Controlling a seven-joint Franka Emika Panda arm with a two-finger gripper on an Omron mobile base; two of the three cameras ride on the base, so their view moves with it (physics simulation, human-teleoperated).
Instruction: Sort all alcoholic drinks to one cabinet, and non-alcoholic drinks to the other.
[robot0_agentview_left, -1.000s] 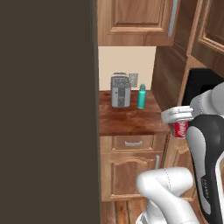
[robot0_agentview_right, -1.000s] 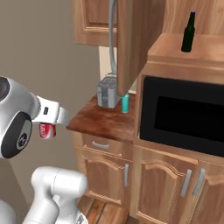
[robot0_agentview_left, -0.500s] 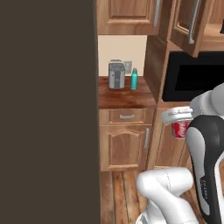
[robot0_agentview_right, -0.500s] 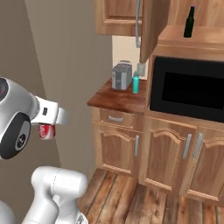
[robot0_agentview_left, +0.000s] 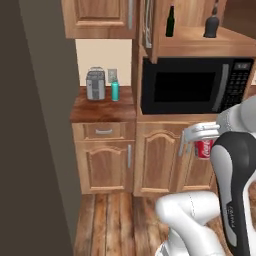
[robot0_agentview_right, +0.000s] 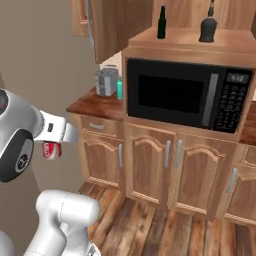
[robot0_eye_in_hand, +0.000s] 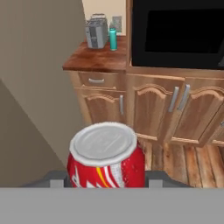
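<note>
I've got the red can (robot0_eye_in_hand: 106, 158) clamped in the gripper (robot0_agentview_left: 201, 146), carried low in front of the lower cabinet doors, well apart from the counter (robot0_agentview_left: 102, 110). I judge it light and stiff but thin-walled, with a slick painted side, so the hold belongs across the middle of the body, though the jaws sit near the top now (squeezing harder would likely dent it). The silver top (robot0_eye_in_hand: 103, 142) faces the hand camera, so the can is upright relative to the fingers.

My count: one can, in hand. One teal bottle (robot0_agentview_left: 115, 91) on the counter, just beside the toaster (robot0_agentview_left: 95, 84). Two dark bottles on the open shelf above the microwave (robot0_agentview_right: 190, 93): one slim green bottle (robot0_agentview_right: 161, 23) and one squat black bottle (robot0_agentview_right: 208, 25), standing apart. That makes two soft drinks and two alcoholic ones, four in all. The glass ones I'd expect to be heavier and breakable.
</note>
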